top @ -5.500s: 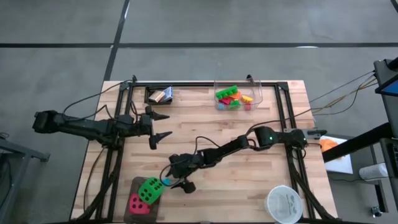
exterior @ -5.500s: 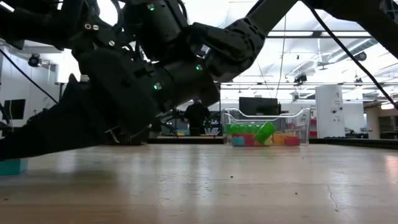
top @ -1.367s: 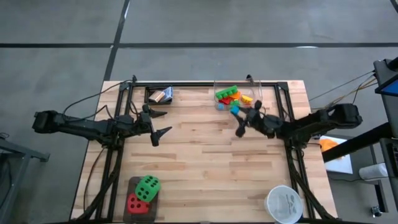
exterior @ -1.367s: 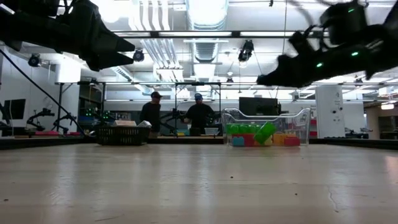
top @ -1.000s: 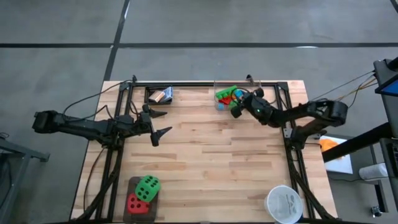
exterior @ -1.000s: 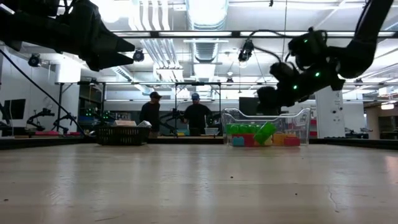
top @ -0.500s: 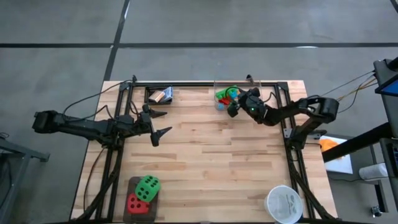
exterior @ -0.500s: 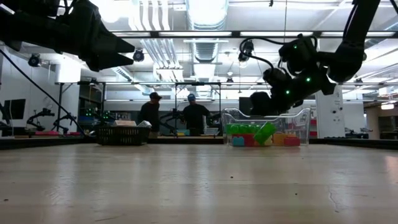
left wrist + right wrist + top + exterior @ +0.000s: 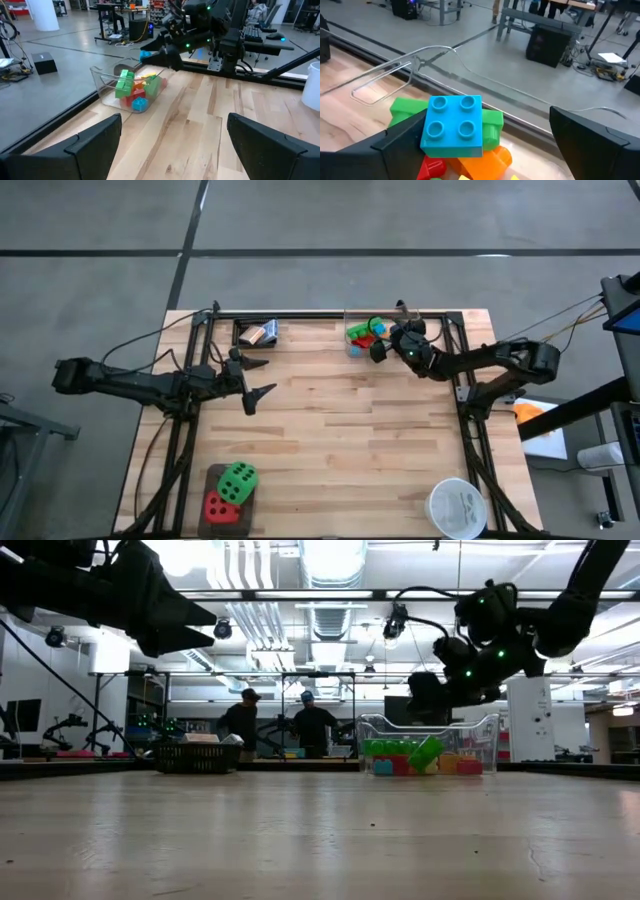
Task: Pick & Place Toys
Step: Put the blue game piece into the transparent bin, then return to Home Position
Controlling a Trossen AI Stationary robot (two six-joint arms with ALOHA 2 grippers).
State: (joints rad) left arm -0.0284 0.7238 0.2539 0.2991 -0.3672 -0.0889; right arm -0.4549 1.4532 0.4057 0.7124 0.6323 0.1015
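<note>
My right gripper (image 9: pixel 383 340) is open above the clear tub (image 9: pixel 412 330) at the table's far edge. A blue four-stud brick (image 9: pixel 452 125) shows between its fingers, close beside one finger (image 9: pixel 395 142) and far from the other. In the left wrist view the brick (image 9: pixel 145 54) shows above the tub's rim. Green, orange and red bricks (image 9: pixel 490 150) lie in the tub below it. My left gripper (image 9: pixel 270 378) is open and empty above the table's left part. A green die (image 9: pixel 238 482) and a red die (image 9: pixel 218 505) rest on a dark pad at the near left. My right gripper's fingers stand wide apart. The blue brick's side (image 9: pixel 424 131) lies right beside one finger, studs toward the camera. I cannot tell whether they touch, or whether the brick rests on the pile below.
A black tray with a card pack (image 9: pixel 262 332) sits at the far left. A round white bowl (image 9: pixel 458 507) stands at the near right corner. Bare wood (image 9: pixel 340 440) lies between them. A black frame rail (image 9: pixel 320 313) runs along the far edge. People stand in the room behind (image 9: pixel 315 725).
My right gripper has moved from low near the dice across the table and up to the tub at the far edge. My left arm has kept still.
</note>
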